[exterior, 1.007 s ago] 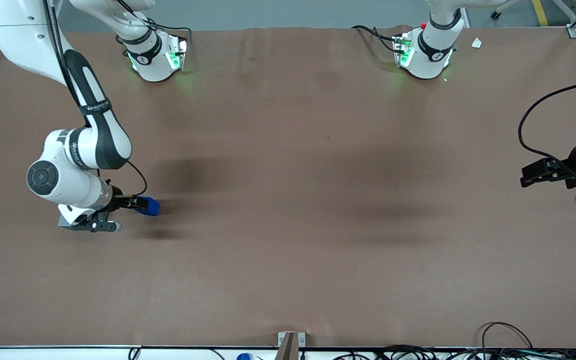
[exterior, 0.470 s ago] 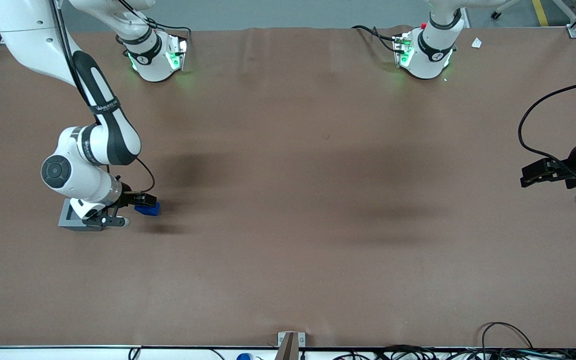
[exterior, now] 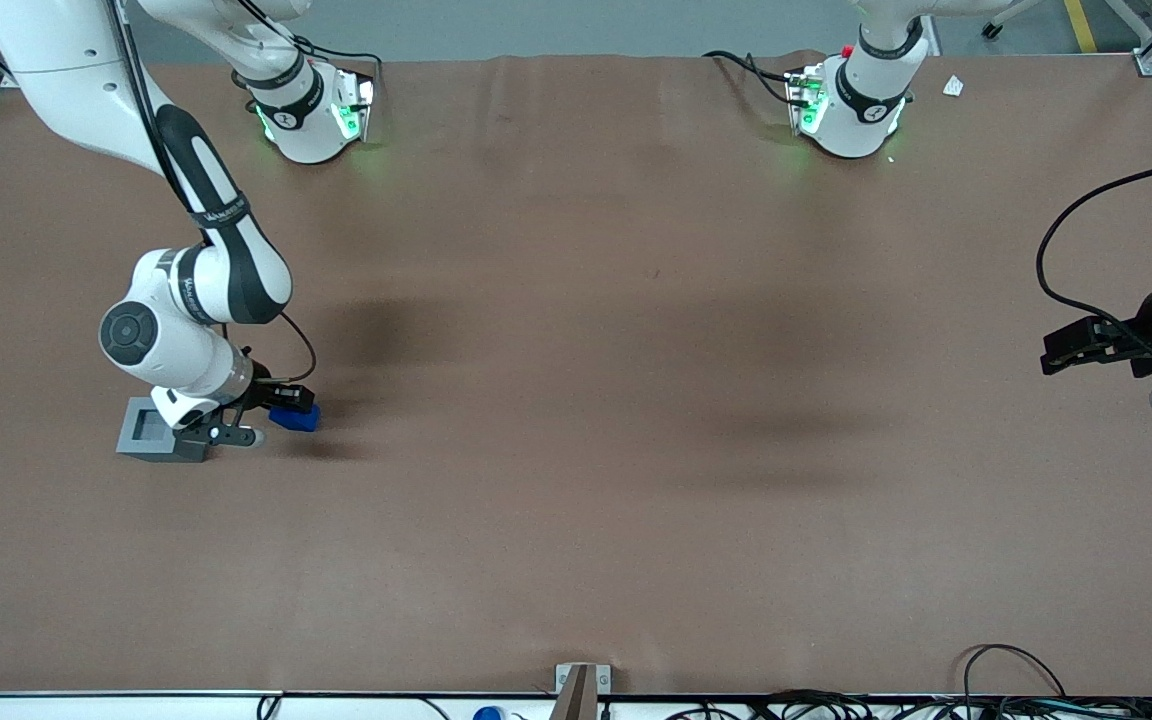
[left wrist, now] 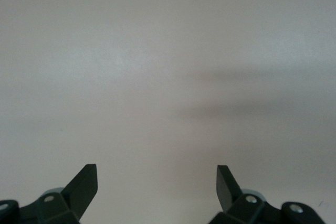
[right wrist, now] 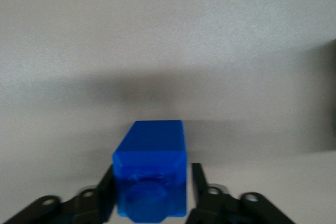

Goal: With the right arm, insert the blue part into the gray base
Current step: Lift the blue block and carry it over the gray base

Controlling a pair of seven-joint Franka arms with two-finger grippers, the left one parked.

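Observation:
The blue part (exterior: 298, 418) rests on the brown table, beside the gray base (exterior: 149, 430) and toward the parked arm's end from it. The gray base's dark square recess faces up and is empty. My right gripper (exterior: 286, 408) is low over the blue part, open, with one finger on each side of it. In the right wrist view the blue part (right wrist: 151, 169) sits between the fingers (right wrist: 200, 182). One finger is against its side, and a narrow gap shows at the other. My gripper (right wrist: 152, 182) points straight down at the table.
The brown table mat (exterior: 576, 400) stretches toward the parked arm's end. The two arm bases (exterior: 311, 110) stand at the table's edge farthest from the front camera. A small bracket (exterior: 581, 685) and cables lie along the edge nearest it.
My right arm has come down and shifted toward the parked arm's end, uncovering the gray base. The gripper now sits low around the blue part, which has hardly moved.

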